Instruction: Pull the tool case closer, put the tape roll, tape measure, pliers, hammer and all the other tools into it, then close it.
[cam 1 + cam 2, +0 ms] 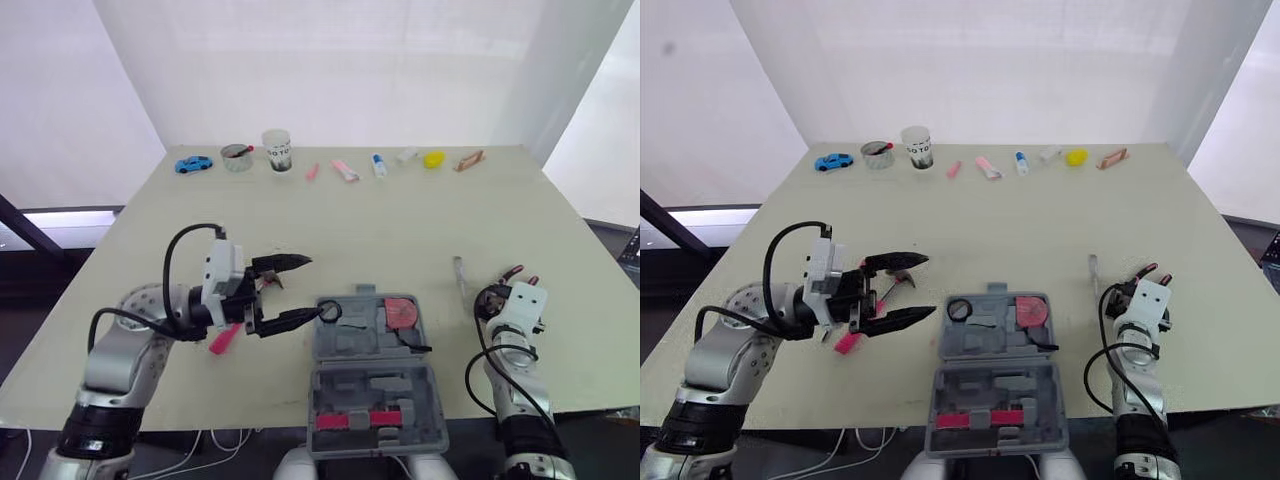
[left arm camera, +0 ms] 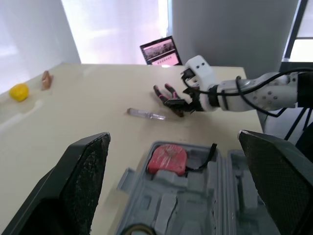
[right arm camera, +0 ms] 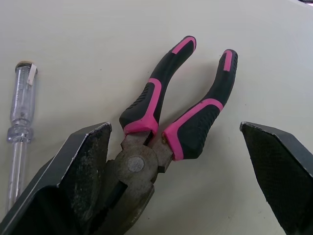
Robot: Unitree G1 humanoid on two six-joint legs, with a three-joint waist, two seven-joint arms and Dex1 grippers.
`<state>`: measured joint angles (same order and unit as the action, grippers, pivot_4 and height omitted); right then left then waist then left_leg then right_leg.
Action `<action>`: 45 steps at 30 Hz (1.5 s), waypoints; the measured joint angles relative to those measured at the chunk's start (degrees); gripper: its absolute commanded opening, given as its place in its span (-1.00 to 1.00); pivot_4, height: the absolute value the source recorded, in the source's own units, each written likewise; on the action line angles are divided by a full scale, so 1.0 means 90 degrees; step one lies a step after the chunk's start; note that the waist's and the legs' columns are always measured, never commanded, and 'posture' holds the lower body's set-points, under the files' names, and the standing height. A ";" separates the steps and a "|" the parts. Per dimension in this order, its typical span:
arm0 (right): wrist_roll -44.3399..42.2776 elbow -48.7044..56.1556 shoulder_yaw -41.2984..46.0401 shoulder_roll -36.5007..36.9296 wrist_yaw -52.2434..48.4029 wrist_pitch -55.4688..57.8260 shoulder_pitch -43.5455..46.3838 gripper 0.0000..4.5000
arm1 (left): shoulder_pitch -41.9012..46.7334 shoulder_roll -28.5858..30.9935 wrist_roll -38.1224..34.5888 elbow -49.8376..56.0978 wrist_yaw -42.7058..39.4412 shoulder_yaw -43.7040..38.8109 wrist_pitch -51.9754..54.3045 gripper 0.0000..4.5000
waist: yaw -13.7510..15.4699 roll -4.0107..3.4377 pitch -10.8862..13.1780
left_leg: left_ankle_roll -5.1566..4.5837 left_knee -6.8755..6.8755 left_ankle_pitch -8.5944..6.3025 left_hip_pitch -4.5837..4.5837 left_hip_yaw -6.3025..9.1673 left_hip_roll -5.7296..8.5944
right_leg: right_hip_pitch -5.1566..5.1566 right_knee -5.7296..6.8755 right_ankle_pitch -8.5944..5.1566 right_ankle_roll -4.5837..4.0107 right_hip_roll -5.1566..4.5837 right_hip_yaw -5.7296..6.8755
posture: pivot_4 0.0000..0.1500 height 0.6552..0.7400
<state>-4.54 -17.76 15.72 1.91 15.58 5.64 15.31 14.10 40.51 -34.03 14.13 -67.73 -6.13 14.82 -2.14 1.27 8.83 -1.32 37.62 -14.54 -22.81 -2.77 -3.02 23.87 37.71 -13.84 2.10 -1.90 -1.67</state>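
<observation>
One tool case [image 1: 375, 385], open at bottom centre, with one red tape measure [image 1: 403, 312] and one tape roll [image 1: 329, 311] inside. One pliers [image 3: 146, 112] and one screwdriver [image 1: 459, 275] at lower right. Left gripper [image 1: 312, 288], elbow bent, hangs spread and empty at the case's left edge. Right gripper [image 3: 174, 126] is spread too, straddling the pliers' head without clamping.
</observation>
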 measured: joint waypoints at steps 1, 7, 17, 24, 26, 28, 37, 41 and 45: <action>0.0000 -0.0033 -0.0003 -0.0002 0.0001 -0.0006 0.0024 0.97 | 0.0042 -0.0005 -0.0001 0.0009 0.0002 0.0004 0.0032 1.00 | -0.0011 0.0000 0.0000 | 0.0000 0.0000 0.0000 0.0001 0.0000 0.0000 | 0.0000 0.0002 0.0000 0.0000 0.0000 0.0000 | 1.00 1.00; -0.0023 -0.0032 -0.0045 -0.0135 0.0013 0.0064 0.0087 0.97 | 0.0154 -0.0076 -0.0004 0.0071 0.0045 0.0015 0.0172 1.00 | -0.0031 0.0001 0.0000 | 0.0000 0.0000 0.0000 0.0003 0.0001 -0.0002 | -0.0001 0.0002 0.0000 0.0001 0.0004 0.0000 | 1.00 1.00; -0.0021 0.0241 -0.0173 -0.0277 0.0138 0.0617 0.0046 0.97 | 0.0154 -0.0135 -0.0004 0.0072 0.0051 0.0015 0.0233 1.00 | -0.0027 -0.0002 0.0001 | 0.0000 0.0000 0.0000 0.0001 0.0001 -0.0003 | 0.0001 0.0001 0.0000 0.0000 0.0003 0.0000 | 1.00 1.00; -0.0173 0.0487 0.0011 -0.0501 0.0458 0.0874 0.0046 0.97 | 0.0162 -0.0213 0.0000 0.0072 0.0060 0.0017 0.0239 1.00 | -0.0027 -0.0001 0.0001 | 0.0000 0.0000 0.0000 0.0000 0.0002 -0.0003 | 0.0000 0.0001 0.0000 0.0000 0.0003 0.0000 | 1.00 1.00; -0.0174 0.0491 0.0014 -0.0501 0.0473 0.0881 0.0046 0.97 | 0.0163 -0.0217 0.0002 0.0072 0.0060 0.0022 0.0239 1.00 | -0.0027 -0.0001 0.0001 | 0.0000 0.0000 0.0000 0.0000 0.0002 -0.0003 | 0.0000 0.0001 0.0000 0.0000 0.0003 0.0000 | 1.00 1.00; -0.0174 0.0492 0.0017 -0.0497 0.0502 0.0882 0.0044 0.97 | 0.0162 -0.0224 0.0003 0.0072 0.0060 0.0058 0.0239 1.00 | -0.0026 -0.0001 0.0001 | 0.0000 0.0000 0.0000 0.0000 0.0002 -0.0002 | 0.0000 0.0000 0.0000 0.0000 0.0003 0.0001 | 1.00 1.00; -0.0168 0.0401 0.0008 -0.0265 0.0311 0.0831 0.0017 0.97 | 0.0163 -0.0230 0.0002 0.0072 0.0059 0.0086 0.0239 1.00 | -0.0027 -0.0002 0.0001 | 0.0000 0.0000 0.0000 0.0000 0.0003 -0.0003 | 0.0000 0.0001 0.0000 0.0000 0.0004 0.0001 | 1.00 1.00; -0.0264 0.0301 0.0108 -0.0252 0.0284 0.0819 0.0116 0.97 | 0.0166 -0.0230 0.0002 0.0072 0.0059 0.0086 0.0239 1.00 | -0.0027 -0.0001 0.0001 | 0.0000 0.0000 0.0000 0.0000 0.0000 -0.0002 | 0.0000 0.0001 0.0000 0.0000 0.0004 -0.0001 | 1.00 1.00; -0.0302 0.0244 0.0148 -0.0245 0.0282 0.0790 0.0158 0.63 | 0.0166 -0.0231 0.0002 0.0072 0.0063 0.0086 0.0239 1.00 | -0.0027 -0.0001 0.0001 | 0.0000 0.0000 0.0000 0.0000 0.0001 -0.0002 | 0.0000 0.0000 0.0000 0.0001 0.0004 0.0000 | 1.00 1.00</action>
<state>-7.25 -15.57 17.05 -0.30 18.12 12.75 16.73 15.59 38.43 -34.01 14.78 -67.17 -5.35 16.98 -2.38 1.25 8.84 -1.33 37.62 -14.54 -22.81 -2.76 -3.04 23.87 37.71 -13.84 2.10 -1.86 -1.67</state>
